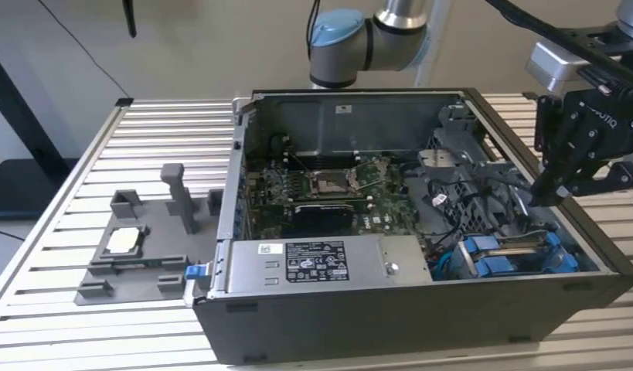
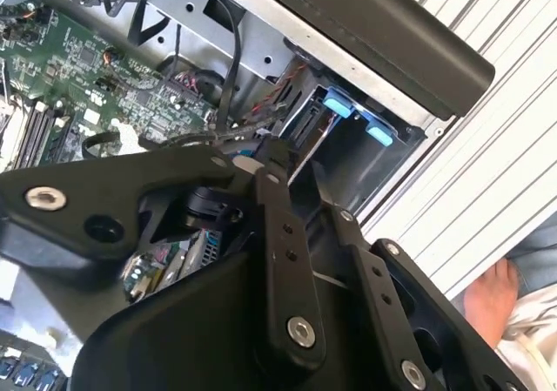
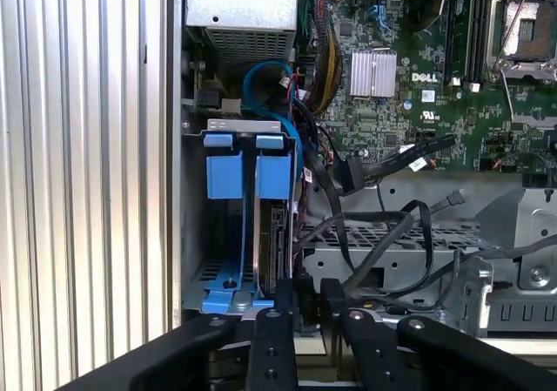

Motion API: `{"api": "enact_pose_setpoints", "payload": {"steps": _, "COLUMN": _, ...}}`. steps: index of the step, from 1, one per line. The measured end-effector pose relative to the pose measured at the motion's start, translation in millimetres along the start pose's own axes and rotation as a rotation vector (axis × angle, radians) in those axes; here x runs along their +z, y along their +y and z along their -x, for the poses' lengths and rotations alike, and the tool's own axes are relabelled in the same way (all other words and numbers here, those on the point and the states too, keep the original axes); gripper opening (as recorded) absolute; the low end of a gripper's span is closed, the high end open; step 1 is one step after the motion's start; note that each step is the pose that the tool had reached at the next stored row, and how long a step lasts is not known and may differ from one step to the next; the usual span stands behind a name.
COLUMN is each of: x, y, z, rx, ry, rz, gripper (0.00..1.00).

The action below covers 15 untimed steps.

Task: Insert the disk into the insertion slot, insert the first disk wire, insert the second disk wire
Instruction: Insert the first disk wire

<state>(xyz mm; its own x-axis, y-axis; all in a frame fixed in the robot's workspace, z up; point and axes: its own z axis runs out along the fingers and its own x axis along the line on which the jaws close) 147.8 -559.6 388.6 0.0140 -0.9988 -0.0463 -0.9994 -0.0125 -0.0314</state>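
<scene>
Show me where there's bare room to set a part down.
Bare slatted table borders the grey fixture on its near and far sides, at the exterior view's left of the computer case. Crowded: cables and the claw by the drive cage.

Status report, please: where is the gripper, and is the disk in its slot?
Gripper low over the drive corner of the case. Disk sits in the insertion slot. Loose black cables beside the slot, near the gripper.

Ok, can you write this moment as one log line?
disk: inside insertion slot | gripper: close by disk's end | black cables: loose nearby
</scene>
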Motion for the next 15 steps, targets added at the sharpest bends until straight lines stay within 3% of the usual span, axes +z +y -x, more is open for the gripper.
{"api": "enact_pose_setpoints", "payload": {"steps": 2, "x": 0.0, "y": 0.0, "z": 0.0, "rx": 0.0, "ry": 0.0, "rz": 0.0, "gripper": 0.26}}
{"api": "enact_pose_setpoints", "payload": {"steps": 3, "x": 0.0, "y": 0.0, "z": 0.0, "rx": 0.0, "ry": 0.0, "rz": 0.0, "gripper": 0.2}}
{"api": "enact_pose_setpoints", "payload": {"steps": 13, "x": 0.0, "y": 0.0, "z": 0.0, "rx": 0.0, "ry": 0.0, "rz": 0.0001, "gripper": 0.19}}
{"api": "enact_pose_setpoints", "payload": {"steps": 15, "x": 0.4, "y": -0.2, "z": 0.1, "rx": 0.0, "ry": 0.0056, "rz": 0.0069, "gripper": 0.19}}
